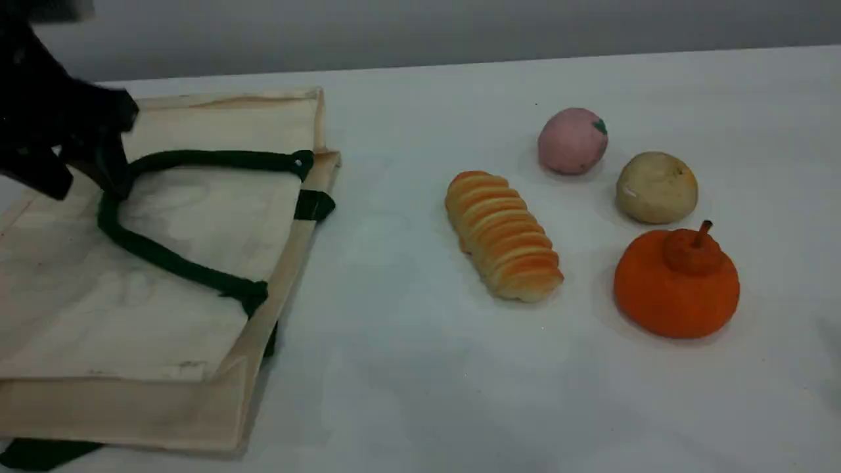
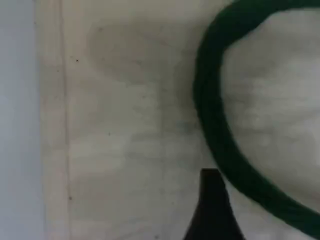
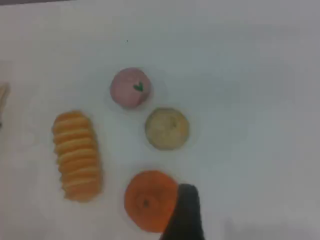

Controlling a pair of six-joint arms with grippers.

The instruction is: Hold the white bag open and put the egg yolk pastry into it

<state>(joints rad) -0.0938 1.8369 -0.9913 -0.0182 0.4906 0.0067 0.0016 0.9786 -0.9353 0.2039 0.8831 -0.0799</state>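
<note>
At the far left, the black left gripper (image 1: 98,172) is seen low over the large flat cream-white canvas bag (image 1: 164,309), its jaws spread wide and holding nothing, one fingertip (image 2: 212,205) shown just beside the dark green strap handle (image 1: 164,257) in the left wrist view. The bag is laid flat on the white table (image 1: 407,368), mouth toward the centre, the handle looped across the upper panel. The cloth is judged limp and light, so the upper layer is best lifted by that strap, near its top curve, for the mouth to be opened. Further right, a long ridged golden-orange bread loaf (image 1: 502,235) is passed, then a pink ball with a green mark (image 1: 572,140). Just beside it, well apart from the bag, the small round beige-tan egg yolk pastry (image 1: 656,187) is found, resting alone on the table. It is judged light, soft and easily dented, so a gentle pinch across its widest middle is called for. An orange pumpkin-shaped piece with a stem (image 1: 677,282) sits nearest. The right gripper (image 3: 182,215) is hung above these four, its jaws likewise at their widest and empty.
</note>
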